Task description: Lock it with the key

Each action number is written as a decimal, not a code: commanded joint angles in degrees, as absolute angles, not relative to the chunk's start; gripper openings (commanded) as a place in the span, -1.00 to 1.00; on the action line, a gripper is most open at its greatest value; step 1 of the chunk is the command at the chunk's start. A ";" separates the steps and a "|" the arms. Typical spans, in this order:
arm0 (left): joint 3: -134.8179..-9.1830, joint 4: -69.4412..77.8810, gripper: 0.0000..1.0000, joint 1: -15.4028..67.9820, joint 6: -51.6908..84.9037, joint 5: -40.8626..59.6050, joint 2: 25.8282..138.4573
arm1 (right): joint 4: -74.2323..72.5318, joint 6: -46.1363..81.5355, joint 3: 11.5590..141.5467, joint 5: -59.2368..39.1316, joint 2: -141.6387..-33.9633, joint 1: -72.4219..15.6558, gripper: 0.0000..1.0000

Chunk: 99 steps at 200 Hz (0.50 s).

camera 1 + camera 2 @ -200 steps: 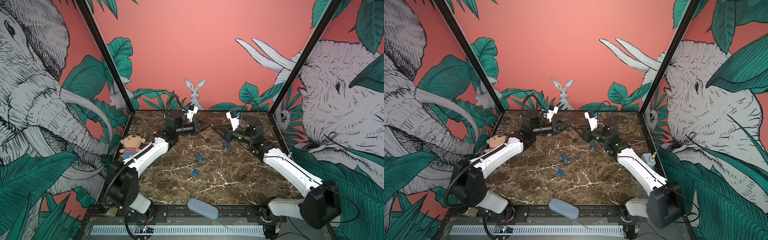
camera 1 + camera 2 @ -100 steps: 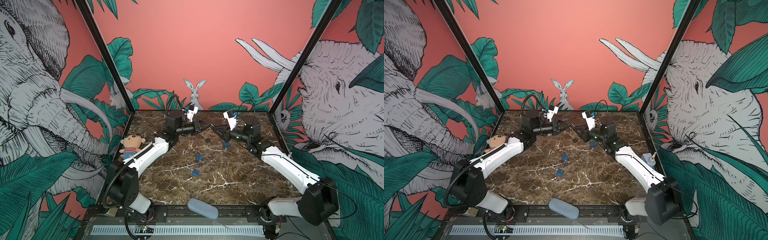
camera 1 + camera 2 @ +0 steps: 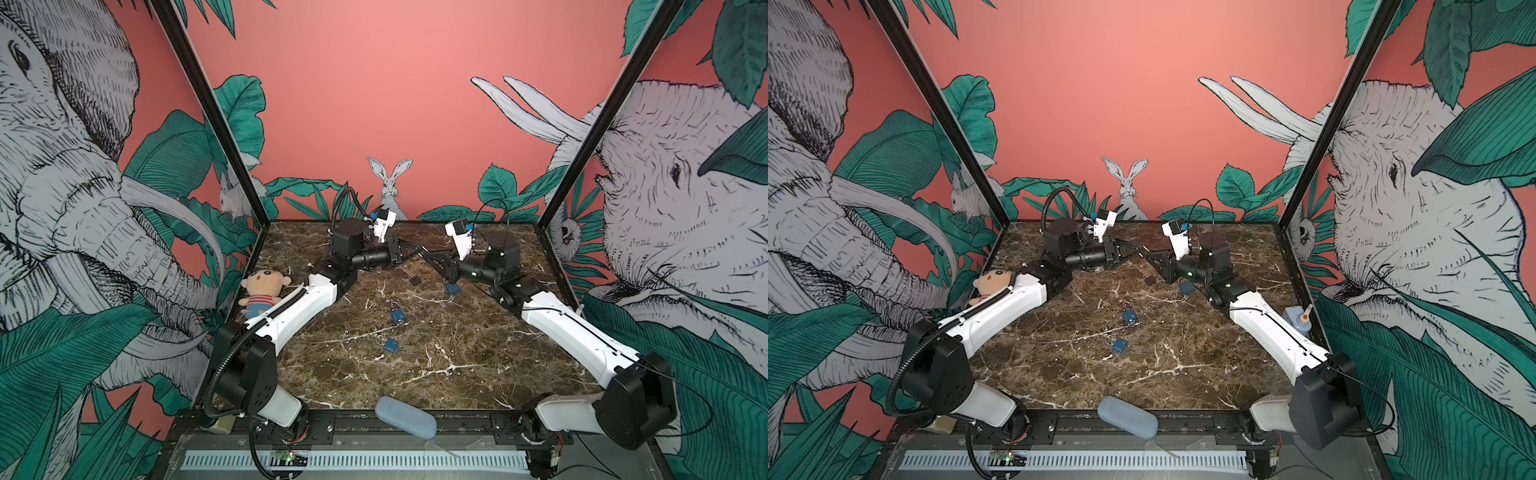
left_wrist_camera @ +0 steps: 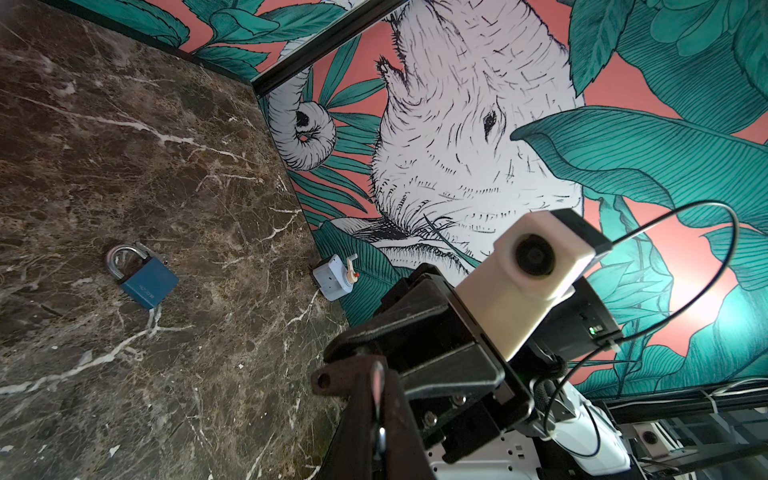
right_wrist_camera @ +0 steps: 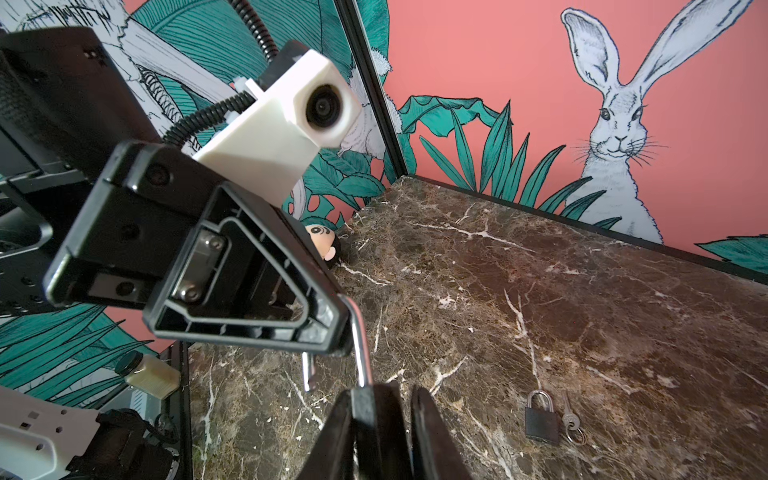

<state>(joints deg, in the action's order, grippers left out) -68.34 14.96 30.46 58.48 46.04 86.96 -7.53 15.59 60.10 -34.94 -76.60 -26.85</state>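
Now the left gripper (image 3: 417, 249), jaws together, pinches the silver bow of a padlock (image 5: 360, 349) at the far middle of the table (image 3: 457, 374). The right gripper (image 3: 429, 254) clamps its body. Just nearer, a key (image 5: 568, 417) lies beside a black padlock (image 5: 541, 419).

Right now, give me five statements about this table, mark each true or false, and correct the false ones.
1. The end effectors sit in opposite corners. False: the left end effector and right end effector nearly meet at the far middle.
2. A dark padlock lies with a key beside it. True.
3. The plush toy sits by the right arm. False: it is beside the left arm.
4. A blue-grey pouch lies at the table's front edge. True.
5. The left end effector is closed on a silver shackle. True.
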 commanded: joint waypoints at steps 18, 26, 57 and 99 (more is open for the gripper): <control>-69.96 16.55 -1.00 30.76 58.00 46.35 83.28 | -7.04 14.27 61.06 -33.67 -76.04 -27.16 -0.47; -69.96 16.61 -1.00 30.76 57.96 46.32 83.23 | -7.13 14.29 60.88 -33.16 -75.86 -27.16 -0.50; -70.10 16.27 -1.00 30.75 57.73 46.26 83.15 | -7.10 14.24 60.45 -32.70 -75.43 -27.16 -0.60; -70.02 16.35 -1.00 30.76 57.85 46.33 83.24 | -7.16 14.31 60.66 -32.53 -75.32 -27.16 -0.70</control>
<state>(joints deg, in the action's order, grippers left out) -68.34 14.44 30.46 58.39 45.47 86.52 -6.37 14.52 60.10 -33.95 -76.49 -27.22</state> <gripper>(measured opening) 0.065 0.187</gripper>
